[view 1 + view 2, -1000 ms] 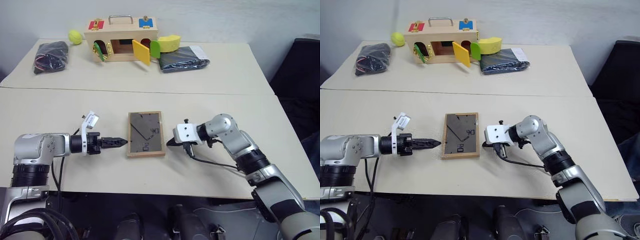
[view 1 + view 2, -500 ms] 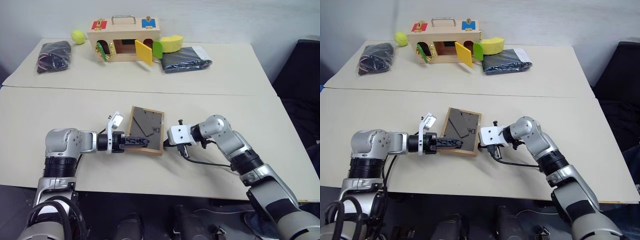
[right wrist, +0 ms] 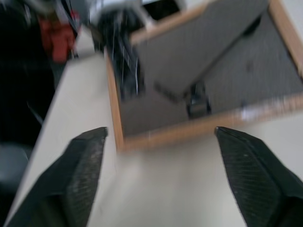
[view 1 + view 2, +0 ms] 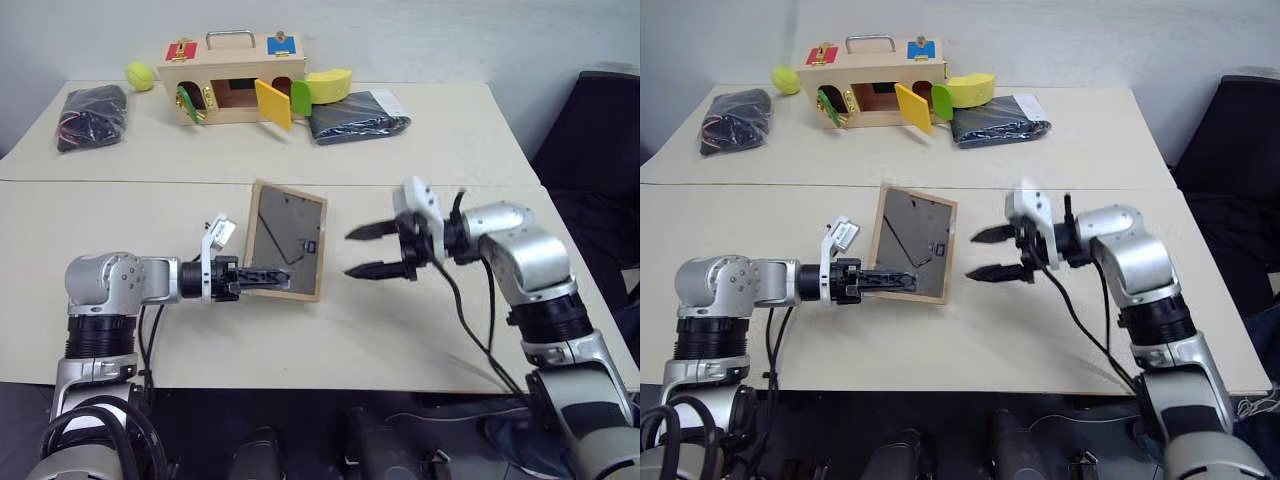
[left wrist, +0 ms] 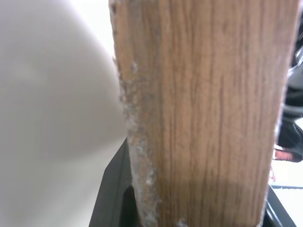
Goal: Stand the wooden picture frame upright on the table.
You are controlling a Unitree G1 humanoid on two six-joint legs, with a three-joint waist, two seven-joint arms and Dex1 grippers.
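Your left gripper [image 4: 262, 277] is clamped on the lower edge of the picture frame [image 4: 287, 240], which tilts up off the table [image 4: 420, 320] with its grey back facing you. Your right gripper [image 4: 375, 251] hangs just beside it, jaws wide apart, holding nothing. The stand looks flat against the back — let go now and the frame probably topples, or slips from that narrow one-edge grip.
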